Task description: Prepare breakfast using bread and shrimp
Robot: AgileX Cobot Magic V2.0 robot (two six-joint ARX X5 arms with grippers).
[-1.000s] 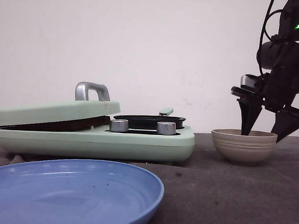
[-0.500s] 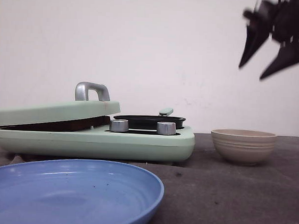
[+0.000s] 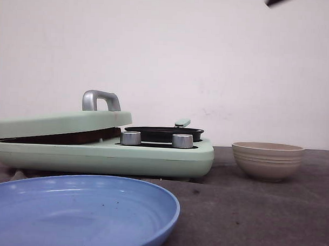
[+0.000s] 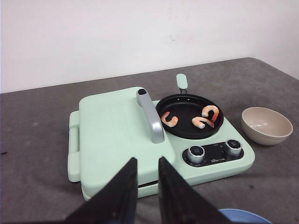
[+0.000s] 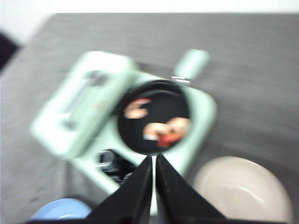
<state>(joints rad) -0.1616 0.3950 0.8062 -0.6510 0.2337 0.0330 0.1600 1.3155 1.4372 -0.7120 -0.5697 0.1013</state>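
Front view shows a mint-green breakfast cooker [image 3: 104, 148] on the dark bench [image 3: 248, 207], its hinged lid [image 3: 62, 124] lowered over the griddle side, with a blue plate [image 3: 80, 212] in the foreground and a beige ribbed bowl [image 3: 268, 160] to the right. Only a dark tip of the right pincer [image 3: 278, 1] shows at the upper edge there. From the left wrist camera, the small black pan [image 4: 189, 115] on the cooker holds the shrimp [image 4: 204, 116]: three curled orange-pink pieces, one toward the lid handle [image 4: 149, 114] and two close together on the bowl side. No bread is visible in any view. The left pincer [image 4: 147, 186] hangs above the lid's front edge, fingers nearly together with a narrow gap and nothing between them. The right pincer's fingers, seen in the blurred right wrist view [image 5: 153, 186], are almost closed and empty, high above the pan.
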